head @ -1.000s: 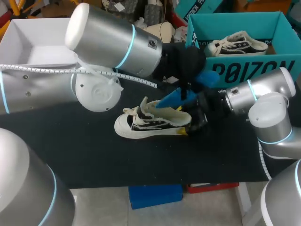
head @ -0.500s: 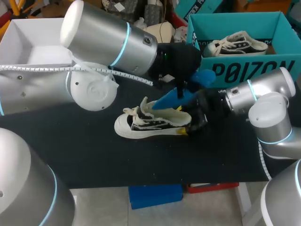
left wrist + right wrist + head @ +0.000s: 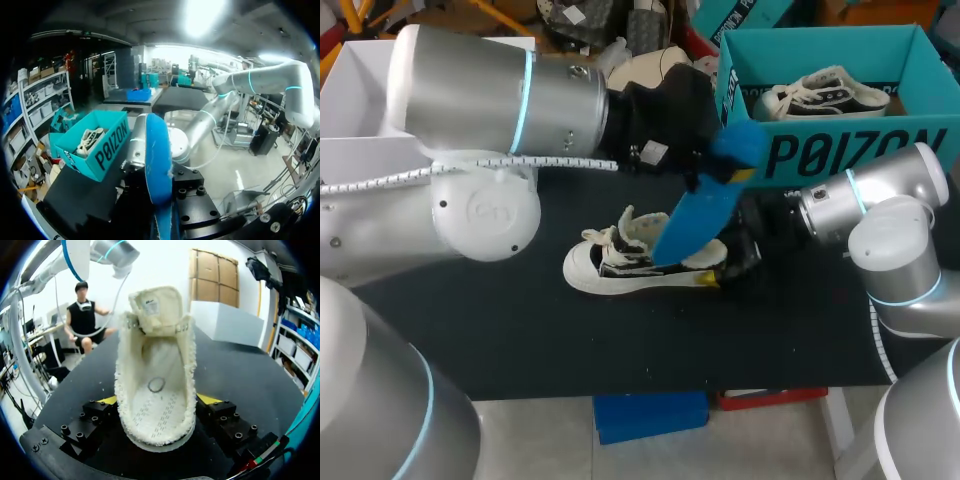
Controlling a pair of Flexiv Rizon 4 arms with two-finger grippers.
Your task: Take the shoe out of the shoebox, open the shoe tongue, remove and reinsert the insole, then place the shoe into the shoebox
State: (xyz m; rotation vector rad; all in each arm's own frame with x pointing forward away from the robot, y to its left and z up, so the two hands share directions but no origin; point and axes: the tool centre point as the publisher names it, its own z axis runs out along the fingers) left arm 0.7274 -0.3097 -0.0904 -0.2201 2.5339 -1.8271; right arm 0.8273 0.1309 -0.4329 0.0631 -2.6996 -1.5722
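Note:
A white and black sneaker (image 3: pixel 620 262) lies on the black table (image 3: pixel 520 320) with its toe to the left and its tongue pulled up. My right gripper (image 3: pixel 722 262) holds its heel. In the right wrist view the shoe (image 3: pixel 156 390) sits between the yellow fingertips (image 3: pixel 107 400), which press it from both sides, and its inside is bare. My left gripper (image 3: pixel 712 170) is shut on the upper end of a blue insole (image 3: pixel 692 225), which slants down toward the shoe's opening. In the left wrist view the insole (image 3: pixel 157 160) runs straight ahead of the gripper.
A teal shoebox (image 3: pixel 910 60) stands at the back right with a second sneaker (image 3: pixel 825 92) in it, also seen as the teal box (image 3: pixel 107 150) in the left wrist view. A white open box (image 3: pixel 370 100) stands at the back left.
My left arm has risen and turned, tilting the blue insole to a steeper slant. The right gripper and the shoe have stayed put.

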